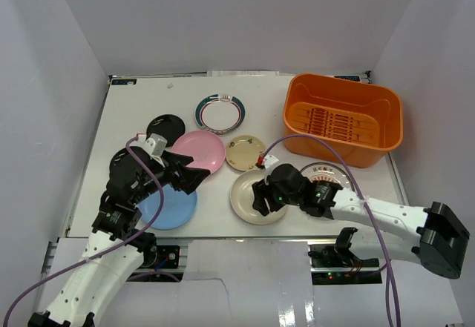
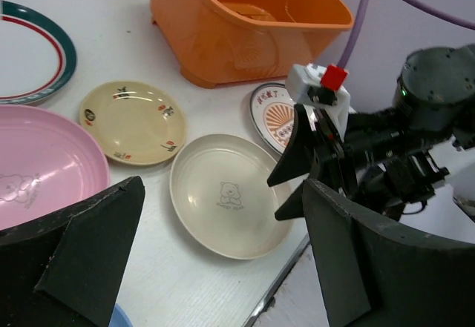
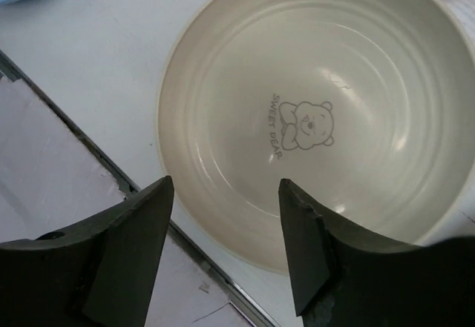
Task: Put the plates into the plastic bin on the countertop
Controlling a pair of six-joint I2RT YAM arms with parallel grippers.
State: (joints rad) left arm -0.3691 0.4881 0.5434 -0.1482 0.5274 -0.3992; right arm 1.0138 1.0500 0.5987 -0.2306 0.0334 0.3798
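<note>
The cream plate [image 1: 245,202] lies flat on the table [image 1: 141,101], in front of the orange bin [image 1: 334,145] and a little left of it. The right end effector [image 3: 223,193] hangs over this plate's near rim with its jaws apart. Farther left of the bin, the left end effector [image 1: 194,175] is wide apart above the blue plate [image 1: 172,210].

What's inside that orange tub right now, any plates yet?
Nothing lies in the orange tub that can be seen, only its own slotted, ribbed bottom. From above nearly the whole floor shows; the near wall hides a thin strip along the front.
</note>
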